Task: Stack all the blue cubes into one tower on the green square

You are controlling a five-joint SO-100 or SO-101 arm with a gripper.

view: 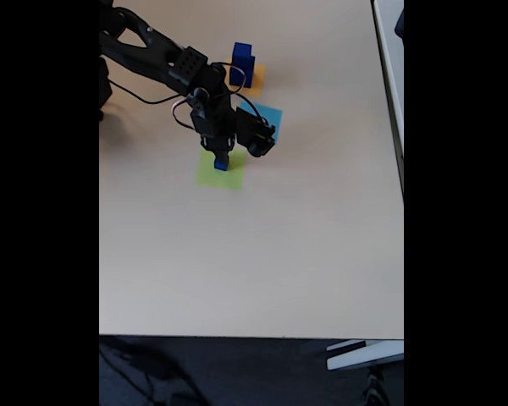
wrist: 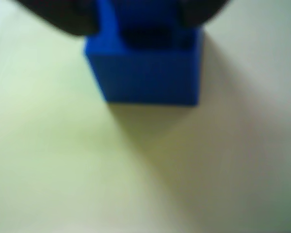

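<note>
Blue cubes: one (view: 221, 162) stands on the green square (view: 210, 176), near that square's upper edge in the fixed view, directly under the gripper (view: 220, 156); in the wrist view the same cube (wrist: 145, 77) fills the upper middle, blurred, resting on the green sheet (wrist: 63, 160) with a shadow falling to the lower right. Second blue cube (view: 242, 64), up and to the right of the green square, stands on an orange flat square (view: 256, 78) and looks taller, possibly two cubes stacked, though this is too small to settle. Light-blue flat square (view: 269, 113): just right of and above the green square, partly covered by the arm (view: 165, 61). Surface: pale beige table (view: 262, 254), bare over most of its area; dark floor below its lower edge, with a white object (view: 364, 355) at the lower right. Black arm enters from the upper left, cables looping off it. Jaws: dark blurred shapes sit at either upper corner of the cube in the wrist view, but whether they clamp it or stand just apart cannot be told.
</note>
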